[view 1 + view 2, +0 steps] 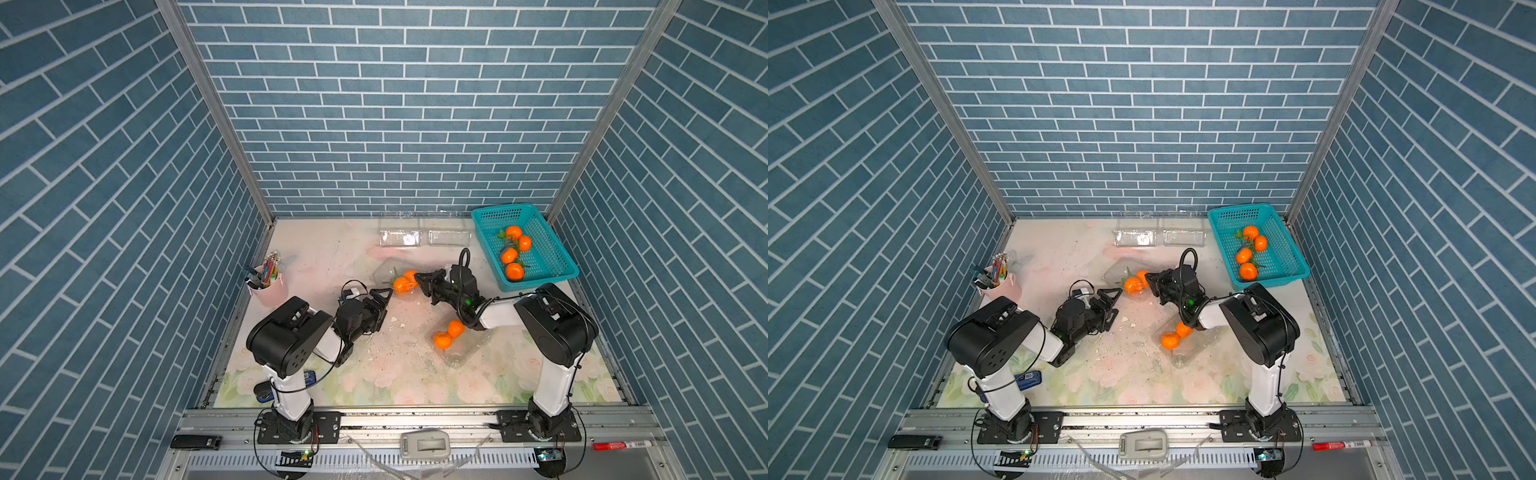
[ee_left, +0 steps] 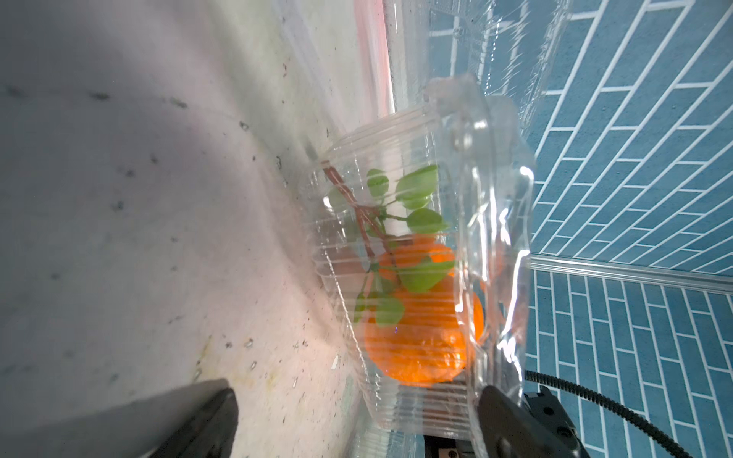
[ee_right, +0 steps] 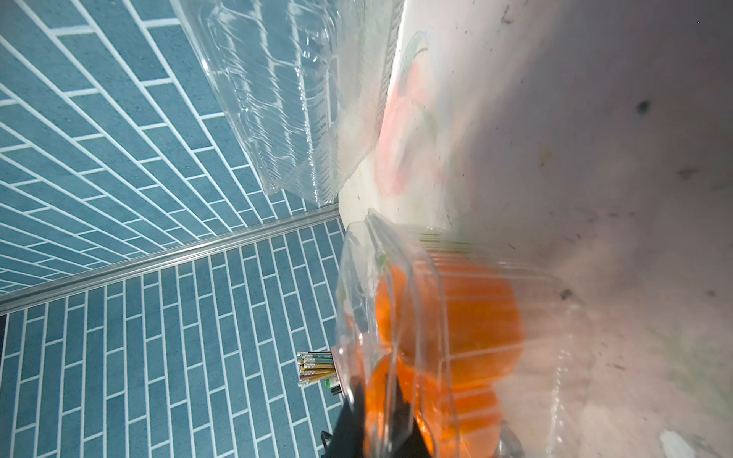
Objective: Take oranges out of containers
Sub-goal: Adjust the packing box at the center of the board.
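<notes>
In a top view my right pincer [image 1: 419, 280] is closed narrow on the edge of the clear container [image 1: 384, 272] at the frame's middle, with two oranges [image 1: 404, 284] inside. My left pincer [image 1: 385, 306] stands just lower left of it. In the left wrist view the jaws are wide and the container is straight ahead, its long axis running across the view. In the right wrist view the plastic lip lies between the fingers [image 3: 345, 436].

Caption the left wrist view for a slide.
Two leafy oranges inside a clear clamshell lying on the table, just ahead of the open jaws of the left gripper.
</notes>
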You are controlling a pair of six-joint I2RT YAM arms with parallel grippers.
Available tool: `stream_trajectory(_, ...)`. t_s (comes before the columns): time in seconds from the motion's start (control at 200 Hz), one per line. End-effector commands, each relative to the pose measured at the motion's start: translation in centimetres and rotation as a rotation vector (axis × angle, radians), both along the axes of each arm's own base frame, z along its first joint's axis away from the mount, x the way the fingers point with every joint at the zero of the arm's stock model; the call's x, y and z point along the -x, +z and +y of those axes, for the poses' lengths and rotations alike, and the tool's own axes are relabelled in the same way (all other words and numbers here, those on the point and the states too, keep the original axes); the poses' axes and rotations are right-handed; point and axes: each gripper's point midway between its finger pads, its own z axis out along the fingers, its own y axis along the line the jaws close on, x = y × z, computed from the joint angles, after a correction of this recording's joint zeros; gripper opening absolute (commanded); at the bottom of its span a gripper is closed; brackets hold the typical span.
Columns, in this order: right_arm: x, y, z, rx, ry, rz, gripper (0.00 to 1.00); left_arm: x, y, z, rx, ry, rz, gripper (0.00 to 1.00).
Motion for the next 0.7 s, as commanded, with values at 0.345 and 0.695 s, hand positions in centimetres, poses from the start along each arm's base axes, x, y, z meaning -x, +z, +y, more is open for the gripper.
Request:
stream_trajectory(0.345,0.2,2.2,1.4,-0.081,0.011,-0.026,0.11,1.2,-3.6,0.8,-0.074,0.020,0.110,0.94)
stream_trajectory(0.695,0.9,1.6,2.4,-0.074,0.038,-0.017,0.11,1.2,-3.8,0.8,-0.088,0.016,0.114,0.94)
